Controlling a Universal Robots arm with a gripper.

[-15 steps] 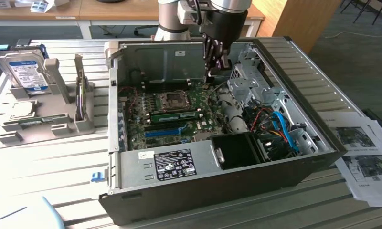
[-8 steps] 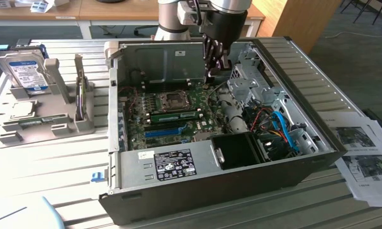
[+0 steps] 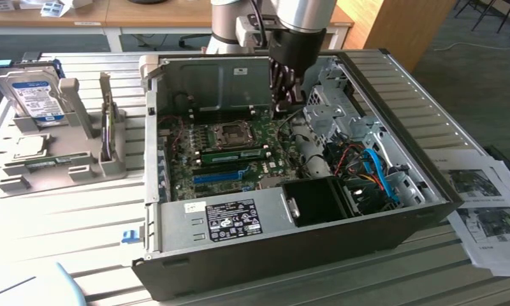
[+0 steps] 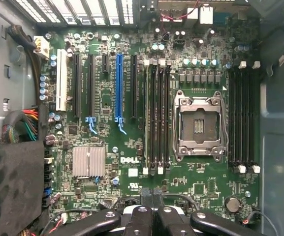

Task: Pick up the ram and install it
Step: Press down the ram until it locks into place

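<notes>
The ram (image 3: pixel 234 154) is a long green stick standing in a memory slot on the motherboard (image 3: pixel 276 167), just beside the CPU socket (image 3: pixel 231 132). In the wrist view the ram (image 4: pixel 146 118) shows edge-on in the slot row farthest from the CPU socket (image 4: pixel 200 127). My gripper (image 3: pixel 287 107) hangs above the board near the case's back wall, apart from the ram. Its fingers (image 4: pixel 144 202) are shut together with nothing between them, and my gripper (image 4: pixel 151 194) looks straight down on the board.
The open PC case (image 3: pixel 425 191) has tall walls, a drive cage (image 3: pixel 336 105) and loose cables (image 3: pixel 370 169) on the exterior view's right. A blue expansion slot (image 3: pixel 217 176) and the power supply (image 3: pixel 229 217) lie nearer the front. A grey holder (image 3: pixel 85 169) with a hard drive (image 3: pixel 34 95) stands left of the case.
</notes>
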